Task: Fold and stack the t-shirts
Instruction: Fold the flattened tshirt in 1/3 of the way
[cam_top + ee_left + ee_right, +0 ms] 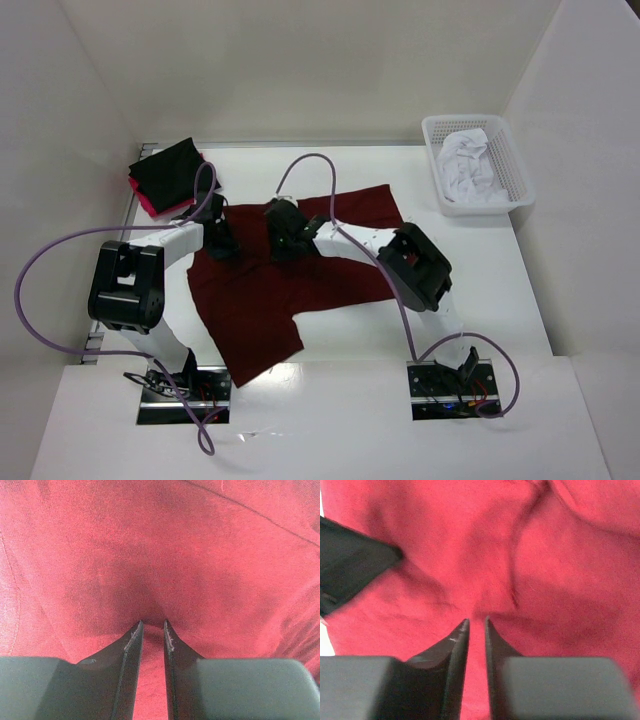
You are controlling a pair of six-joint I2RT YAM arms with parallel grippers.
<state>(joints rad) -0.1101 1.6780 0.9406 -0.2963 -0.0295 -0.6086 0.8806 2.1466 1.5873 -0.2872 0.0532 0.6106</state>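
Maroon t-shirt [262, 300] spread rumpled over the middle of the table [500, 300], right next to the black and pink folded shirts [165, 178] at the far left corner. Found the left gripper [222, 243] down on the cloth, fingers slightly apart with none of it pinched between them. Found the right gripper [287, 240] just beside, low over the cloth; could not tell whether clenched or released. Judged it best to pinch one layer only, lift both sides level, and draw the fold over slowly without dragging the hem.
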